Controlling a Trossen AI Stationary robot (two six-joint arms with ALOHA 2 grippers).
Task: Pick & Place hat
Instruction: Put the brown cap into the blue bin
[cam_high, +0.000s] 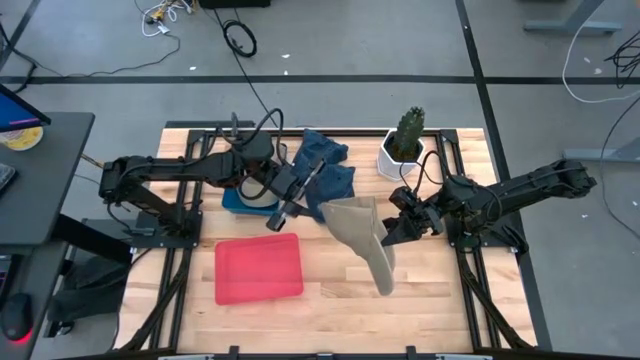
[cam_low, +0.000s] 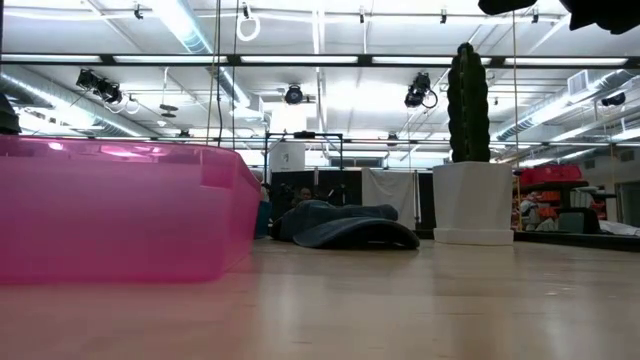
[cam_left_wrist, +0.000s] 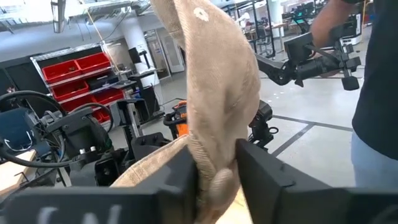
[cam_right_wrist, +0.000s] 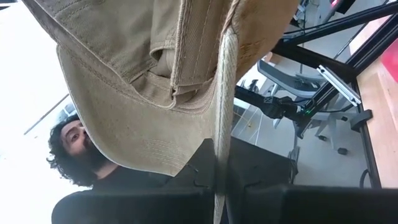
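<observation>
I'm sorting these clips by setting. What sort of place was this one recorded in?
Probably a robotics lab or workshop: a wooden table stands on bare concrete, shelves of red bins line the room, and more robot arms on stands show behind the tan hat.

Wood-plank table (cam_high: 330, 310) on grey concrete floor (cam_high: 330, 40) w/ dark tape lines. Black cables (cam_high: 240, 38) lie on floor beyond table's far edge; dark desk (cam_high: 40, 170) just left of table. Beyond table: open workshop, ceiling strip lights (cam_low: 190, 25), exposed pipes, red storage bins (cam_left_wrist: 74, 78) on metal shelving. Person (cam_right_wrist: 93, 168) stands near table.
</observation>
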